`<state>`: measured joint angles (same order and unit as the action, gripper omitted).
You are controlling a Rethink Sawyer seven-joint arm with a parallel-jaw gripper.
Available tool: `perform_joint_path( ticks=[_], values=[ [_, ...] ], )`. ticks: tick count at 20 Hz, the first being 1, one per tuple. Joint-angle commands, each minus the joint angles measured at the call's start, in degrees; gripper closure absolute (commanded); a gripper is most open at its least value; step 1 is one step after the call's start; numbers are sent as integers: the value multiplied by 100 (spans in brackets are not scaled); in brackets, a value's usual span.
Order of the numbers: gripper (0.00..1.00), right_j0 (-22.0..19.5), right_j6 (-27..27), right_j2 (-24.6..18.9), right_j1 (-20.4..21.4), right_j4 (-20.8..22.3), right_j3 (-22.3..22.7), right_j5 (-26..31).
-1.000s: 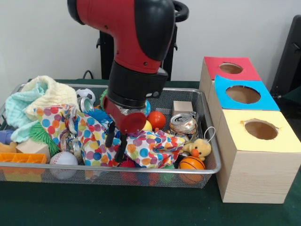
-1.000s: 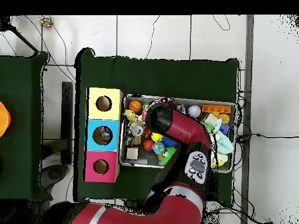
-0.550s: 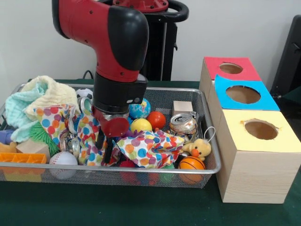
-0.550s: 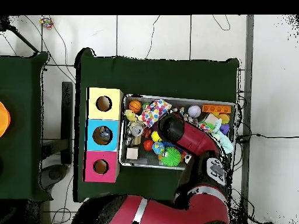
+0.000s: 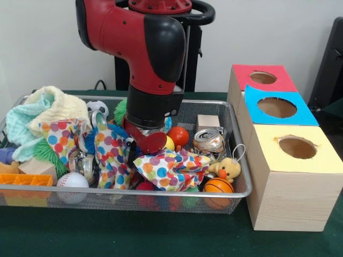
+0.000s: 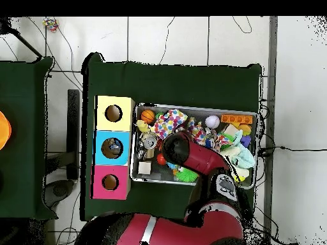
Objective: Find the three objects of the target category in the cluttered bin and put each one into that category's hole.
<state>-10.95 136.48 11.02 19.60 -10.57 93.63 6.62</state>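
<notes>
Front view: over the wire-mesh bin (image 5: 236,155), the gripper (image 5: 130,152) pokes into crumpled polka-dot cloth (image 5: 161,168); I cannot tell its grip.

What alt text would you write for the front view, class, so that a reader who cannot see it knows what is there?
A red and black robot arm reaches down into a wire mesh bin, its gripper among folds of polka-dot cloth. Balls, a crushed can and a yellow duck toy lie around. Beside the bin stand three wooden boxes with holed red, blue and yellow tops.
</notes>
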Motion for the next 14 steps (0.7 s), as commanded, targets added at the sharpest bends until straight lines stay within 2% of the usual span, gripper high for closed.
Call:
perform_joint_path(
  ticks=[1,5,6,7,9,14],
  values=[
    [0,-26,328,-576,-202,344,223,-233],
    [0,-161,252,-538,-318,346,-17,-37],
    [0,-252,252,-605,-223,324,65,109],
    [0,-133,362,-496,-178,200,77,331],
    [0,-49,430,-504,-316,182,28,170],
    [0,-1,387,-398,-141,225,30,219]
  ],
)
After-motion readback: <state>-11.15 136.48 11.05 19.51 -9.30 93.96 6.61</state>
